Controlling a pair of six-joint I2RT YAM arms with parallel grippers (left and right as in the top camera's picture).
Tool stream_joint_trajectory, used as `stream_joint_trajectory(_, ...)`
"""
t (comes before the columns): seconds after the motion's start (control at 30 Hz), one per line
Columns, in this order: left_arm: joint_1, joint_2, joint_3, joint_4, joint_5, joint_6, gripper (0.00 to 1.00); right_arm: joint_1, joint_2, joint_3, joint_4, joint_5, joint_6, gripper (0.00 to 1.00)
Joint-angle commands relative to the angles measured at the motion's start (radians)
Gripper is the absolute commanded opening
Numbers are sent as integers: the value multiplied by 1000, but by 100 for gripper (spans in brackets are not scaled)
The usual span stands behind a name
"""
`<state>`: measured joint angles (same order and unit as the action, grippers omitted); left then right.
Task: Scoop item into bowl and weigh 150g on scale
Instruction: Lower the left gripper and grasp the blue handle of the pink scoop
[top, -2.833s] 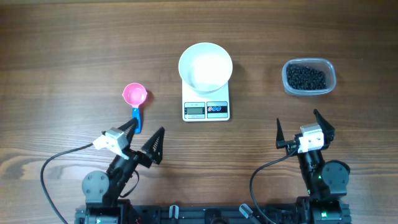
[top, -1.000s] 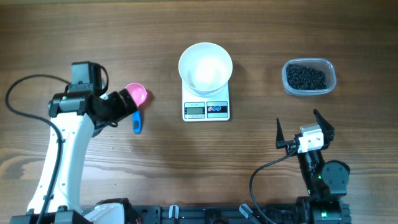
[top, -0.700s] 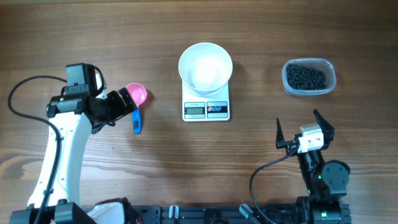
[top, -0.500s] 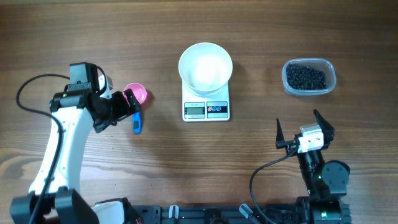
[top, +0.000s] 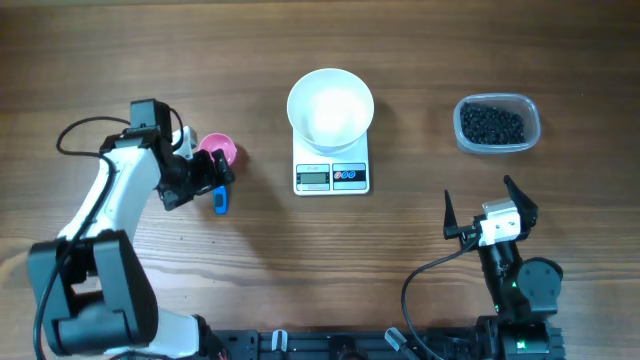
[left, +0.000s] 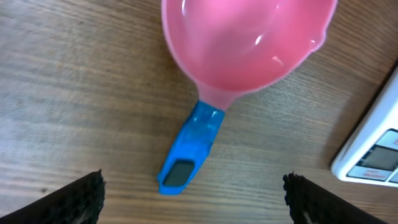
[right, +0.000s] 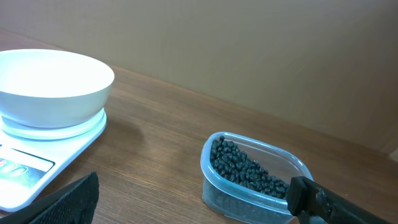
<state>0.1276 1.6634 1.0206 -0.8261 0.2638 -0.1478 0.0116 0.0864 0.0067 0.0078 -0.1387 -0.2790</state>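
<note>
Wood-grain table (top: 300, 270), tan wall (right: 249, 50) behind; left fingers (left: 78, 200) wide, flanking pink scoop (left: 239, 46); right fingers (right: 69, 200) wide, empty

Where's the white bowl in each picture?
Overhead: the bowl is at the top centre, sitting on the scale.
Left wrist: the bowl is not in it; only the scale's corner shows at the right edge.
Right wrist: the bowl is at the far left, on the scale.
Shared landmark: the scale.
</note>
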Motion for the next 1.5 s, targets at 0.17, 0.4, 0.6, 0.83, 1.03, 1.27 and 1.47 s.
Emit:
stream_joint_trajectory(0.17, 6, 104, -7, 85, 100, 100, 89, 2, 2, -1, 3, -16, -9, 100)
stream_joint_trajectory(0.4, 5, 182, -7, 119, 115, 100, 80, 2, 2, -1, 3, -16, -9, 100)
stream_joint_trajectory(0.6, 5, 247, -7, 124, 133, 119, 71, 2, 2, -1, 3, -16, -9, 100)
stream_joint_trajectory(0.83, 6, 253, -7, 145, 133, 118, 57, 1, 2, -1, 3, -16, -8, 100)
stream_joint_trajectory(1.03, 5, 254, -7, 146, 133, 118, 43, 2, 2, -1, 3, -16, -9, 100)
stream_joint_trajectory(1.27, 6, 254, -7, 131, 133, 118, 33, 2, 2, -1, 3, -16, -9, 100)
stream_joint_trajectory(1.47, 6, 254, -7, 130, 137, 114, 24, 2, 2, -1, 3, -16, -8, 100)
